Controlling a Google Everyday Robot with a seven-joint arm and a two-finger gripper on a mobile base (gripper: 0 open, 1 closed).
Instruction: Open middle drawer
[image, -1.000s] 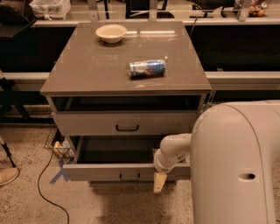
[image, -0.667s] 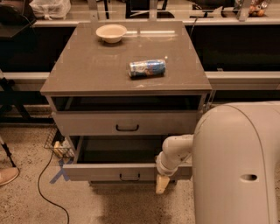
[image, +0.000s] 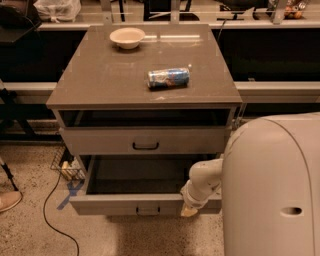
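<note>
The middle drawer is the grey-taupe one pulled far out of the cabinet, showing its deep dark-grey interior. Its small black bar handle is at the centre of the flat front. My gripper hangs on a cream arm at the right part of this drawer's front, at its top edge and right of the handle. The narrower top drawer above is out a little, with a dark gap over it. The bottom drawer is hidden beneath the open one.
On the cabinet top lie a blue-and-white can on its side and a cream bowl. My white body fills the lower right. A black cable and a small wire basket are on the floor at left.
My gripper and arm have moved slightly outward with the drawer front. The middle drawer is pulled out a little further.
</note>
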